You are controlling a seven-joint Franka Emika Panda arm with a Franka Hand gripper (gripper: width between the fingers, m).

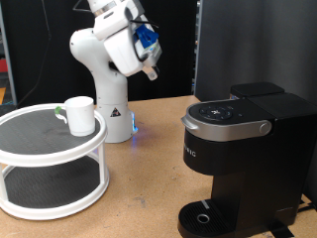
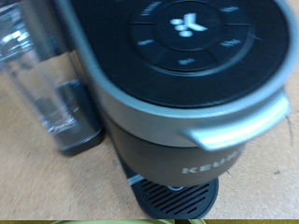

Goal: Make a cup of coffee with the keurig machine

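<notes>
The white mug (image 1: 78, 114) stands upright on the top tier of a white two-tier round stand (image 1: 50, 149) at the exterior view's left. The black keurig machine (image 1: 243, 149) stands at the exterior view's right with its grey-silver lid handle (image 1: 233, 127) down and its round drip tray (image 1: 203, 218) bare. The wrist view looks down on the machine's top buttons (image 2: 187, 37), lid handle (image 2: 234, 126) and drip tray (image 2: 173, 198) from close above. The white arm (image 1: 119, 40) shows, at the exterior view's top. The gripper's fingers show only in the exterior view. The mug is out of the wrist view.
The arm's white base (image 1: 109, 109) stands behind the stand on the wooden table (image 1: 149, 188). A dark panel (image 1: 258, 45) rises behind the machine. The machine's clear water tank (image 2: 42, 75) shows beside it in the wrist view.
</notes>
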